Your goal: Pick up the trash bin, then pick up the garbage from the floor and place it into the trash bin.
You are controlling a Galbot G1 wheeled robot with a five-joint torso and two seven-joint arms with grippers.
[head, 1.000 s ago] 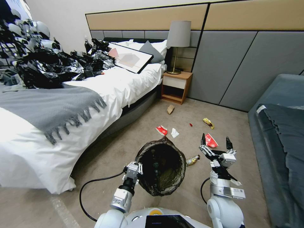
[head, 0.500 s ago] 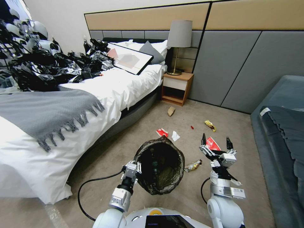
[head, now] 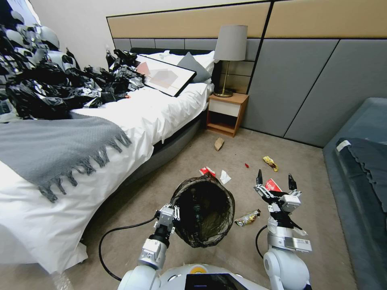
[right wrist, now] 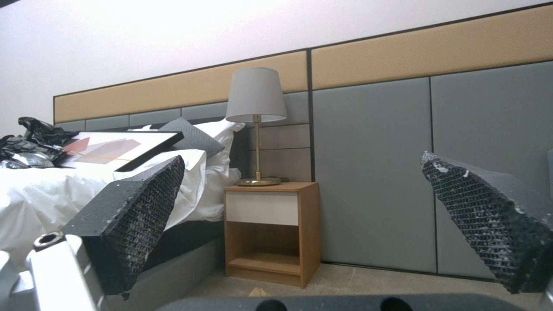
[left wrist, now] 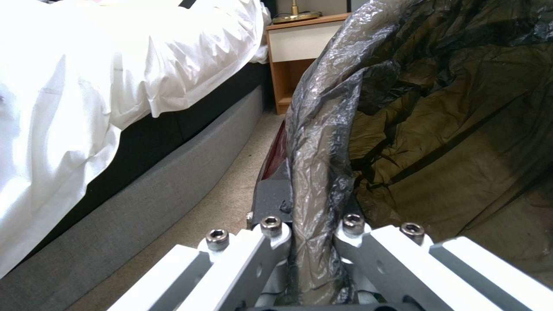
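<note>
The trash bin (head: 203,213) was kept pinched at its bag-lined rim by the left gripper (head: 172,212), the right gripper (head: 274,186) was held wide open and empty, and the garbage (head: 248,218) had been brought nearer as the base advanced.

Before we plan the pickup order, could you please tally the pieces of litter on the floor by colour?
Red-and-white: 2, one wrapper behind the trash bin, one beyond the open right pincer
Yellow: 1, wrapper
Silver-and-gold: 1, snack wrapper
White: 1, tissue
Brown: 1, paper
Red: 1, tiny scrap
Total: 7
</note>
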